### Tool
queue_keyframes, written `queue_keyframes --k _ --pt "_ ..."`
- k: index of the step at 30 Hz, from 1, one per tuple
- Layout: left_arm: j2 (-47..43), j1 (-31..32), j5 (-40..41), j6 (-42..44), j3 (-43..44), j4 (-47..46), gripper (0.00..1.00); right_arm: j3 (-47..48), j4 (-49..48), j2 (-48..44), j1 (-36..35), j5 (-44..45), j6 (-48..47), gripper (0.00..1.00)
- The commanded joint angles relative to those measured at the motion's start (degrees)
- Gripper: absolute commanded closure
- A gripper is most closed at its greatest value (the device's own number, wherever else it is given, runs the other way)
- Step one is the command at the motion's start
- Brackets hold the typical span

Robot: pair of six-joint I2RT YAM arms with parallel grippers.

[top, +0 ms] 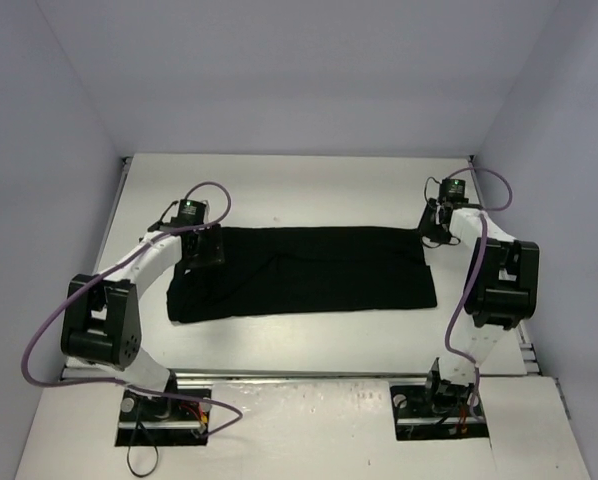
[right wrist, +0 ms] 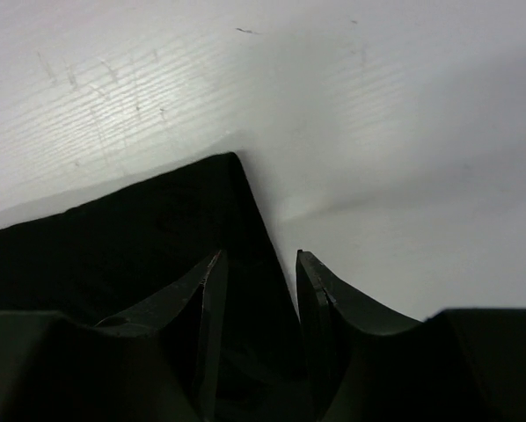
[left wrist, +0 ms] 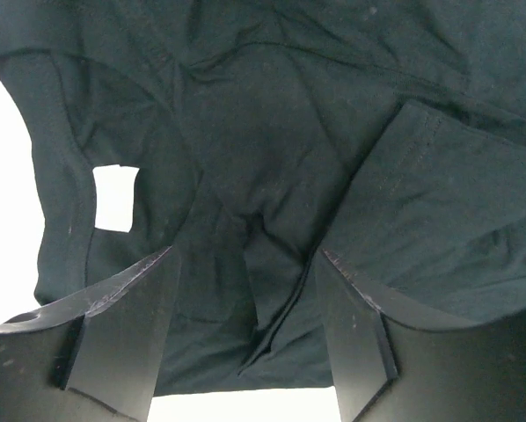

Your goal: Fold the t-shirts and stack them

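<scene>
The black t-shirt (top: 299,272) lies flat on the white table (top: 299,185) as a long folded band running left to right. My left gripper (top: 201,250) hovers over its far left end. In the left wrist view that gripper (left wrist: 245,255) is open, its fingers (left wrist: 131,325) straddling a rumpled ridge of cloth (left wrist: 272,132) without pinching it. My right gripper (top: 431,232) is at the shirt's far right corner. In the right wrist view its jaws (right wrist: 259,257) stand apart, and the edge of the cloth corner (right wrist: 140,229) runs between them.
Pale walls close the table in at the back and on both sides. The arm bases (top: 164,405) sit at the near edge. A small dark mark (top: 274,220) is on the table behind the shirt.
</scene>
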State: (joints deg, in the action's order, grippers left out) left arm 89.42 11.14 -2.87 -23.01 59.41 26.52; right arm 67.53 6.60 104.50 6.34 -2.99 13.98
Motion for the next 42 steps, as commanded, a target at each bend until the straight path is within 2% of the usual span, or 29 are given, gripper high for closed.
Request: queue_keyframes --k 1,8,16,21,27,31,42 --pt "2.19 -0.24 0.32 0.53 3.05 -4.07 0.40 4.61 -2.99 2.67 -0.27 -2.98 -2.89 0.65" --pt "9.45 -0.24 3.92 -2.13 3.51 -3.57 0.40 7.08 -4.05 8.87 -0.01 0.88 -4.13 0.65" --pt "11.46 -0.87 5.67 -6.30 0.20 -2.00 0.42 9.31 -4.07 12.11 2.83 10.50 -2.54 0.66" --pt "10.97 -0.74 4.22 -5.33 1.61 -2.23 0.42 9.96 -4.01 9.16 2.17 8.54 -2.91 0.66" --pt "5.51 -0.41 5.37 -1.71 4.91 -1.08 0.42 4.66 -3.52 -4.35 -2.85 7.21 -2.22 0.66" --pt "5.62 -0.38 5.21 -1.42 6.04 -1.08 0.42 -0.46 -3.43 -8.98 -5.34 3.85 0.40 0.66" --pt "9.48 -1.61 4.97 -2.29 6.68 -1.55 0.42 -10.68 -4.47 -3.92 -4.64 1.84 2.89 0.68"
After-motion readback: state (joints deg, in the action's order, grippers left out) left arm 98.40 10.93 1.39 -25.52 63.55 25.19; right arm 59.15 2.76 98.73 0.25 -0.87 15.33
